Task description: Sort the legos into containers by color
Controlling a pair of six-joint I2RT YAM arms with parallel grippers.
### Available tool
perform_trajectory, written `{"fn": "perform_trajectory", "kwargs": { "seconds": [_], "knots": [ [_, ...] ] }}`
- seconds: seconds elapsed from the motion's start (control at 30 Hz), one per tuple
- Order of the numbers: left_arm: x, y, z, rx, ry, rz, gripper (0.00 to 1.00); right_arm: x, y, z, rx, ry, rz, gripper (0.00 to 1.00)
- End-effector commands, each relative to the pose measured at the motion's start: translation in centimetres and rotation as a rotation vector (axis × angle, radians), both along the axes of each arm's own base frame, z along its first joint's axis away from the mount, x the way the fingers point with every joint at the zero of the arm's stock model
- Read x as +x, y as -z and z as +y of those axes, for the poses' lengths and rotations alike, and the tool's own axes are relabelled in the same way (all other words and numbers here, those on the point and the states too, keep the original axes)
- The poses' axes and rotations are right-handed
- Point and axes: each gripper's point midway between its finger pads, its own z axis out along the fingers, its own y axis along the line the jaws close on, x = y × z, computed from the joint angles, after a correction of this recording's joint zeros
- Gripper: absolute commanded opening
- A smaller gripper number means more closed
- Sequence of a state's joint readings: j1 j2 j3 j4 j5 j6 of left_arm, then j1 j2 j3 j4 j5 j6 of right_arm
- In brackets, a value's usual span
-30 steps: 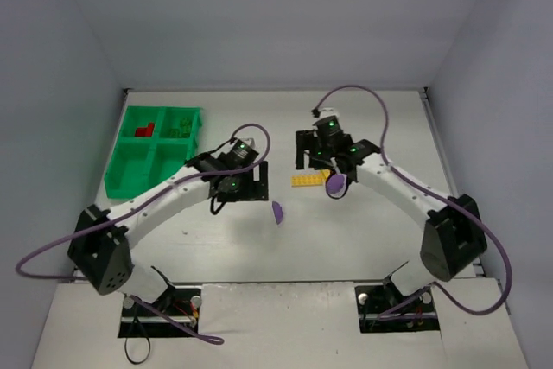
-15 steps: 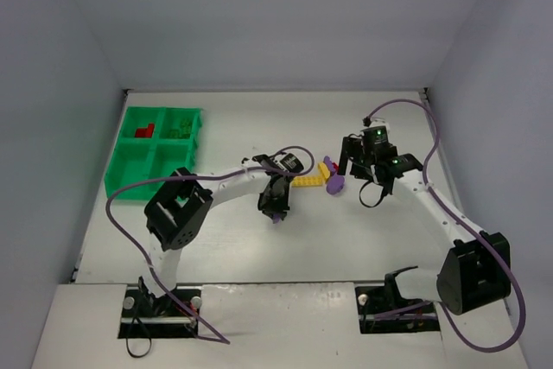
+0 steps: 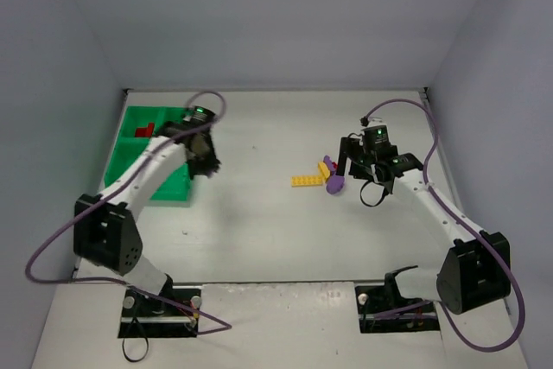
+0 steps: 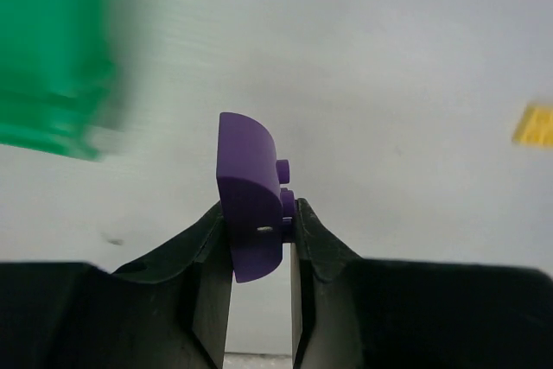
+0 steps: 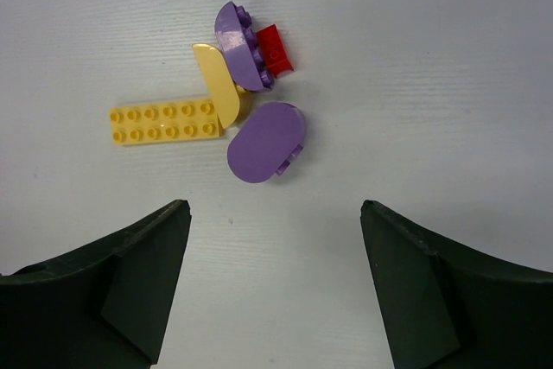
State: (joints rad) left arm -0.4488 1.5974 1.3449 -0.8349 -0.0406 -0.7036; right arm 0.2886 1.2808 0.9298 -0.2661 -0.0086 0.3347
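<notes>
Left jaws clenched on purple lego (image 4: 249,192), seemingly beside tray (image 3: 128,168); right jaws spread above loose legos (image 5: 164,120)

A robot test lab is shown, not a home. A white bench (image 3: 259,231) is closed in by plain pale walls (image 3: 276,23) behind it and at both its sides. Two robot arms are bolted at the near edge of the bench, the left arm (image 3: 143,183) and the right arm (image 3: 436,205). Purple cables (image 3: 406,101) are looped above the bench.
</notes>
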Motion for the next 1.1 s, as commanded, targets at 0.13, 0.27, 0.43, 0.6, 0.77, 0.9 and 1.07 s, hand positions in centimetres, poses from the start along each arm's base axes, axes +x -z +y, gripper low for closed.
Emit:
{"fn": "perform_trajectory", "kwargs": {
  "seconds": [0.13, 0.27, 0.43, 0.6, 0.77, 0.9, 1.07],
  "knots": [
    [1.9, -2.6, 17.9, 0.052, -0.331, -0.043, 0.00, 0.6, -1.6, 1.1, 0.047, -0.048, -0.053, 0.76],
    [3.3, -0.9, 22.2, -0.038, -0.479, -0.010, 0.00, 0.5, -1.4, 1.5, 0.064, -0.065, -0.051, 0.76],
    [5.9, 0.0, 25.1, -0.041, -0.560, -0.012, 0.03, 0.1, -1.4, 1.6, 0.069, -0.077, -0.056, 0.76],
    [6.9, -0.1, 27.3, 0.002, -0.597, 0.003, 0.12, -0.5, -1.2, 1.4, 0.070, -0.076, -0.056, 0.76],
    [6.9, 0.1, 27.6, 0.008, -0.603, 0.018, 0.25, -0.7, -1.1, 1.4, 0.070, -0.078, -0.056, 0.76],
    [6.4, 0.7, 27.6, 0.016, -0.611, 0.035, 0.43, -0.6, -1.1, 1.4, 0.072, -0.080, -0.053, 0.76],
    [6.4, -0.8, 27.0, -0.008, -0.595, 0.013, 0.57, -0.6, -1.1, 1.6, 0.076, -0.083, -0.052, 0.76]
  ]
}}
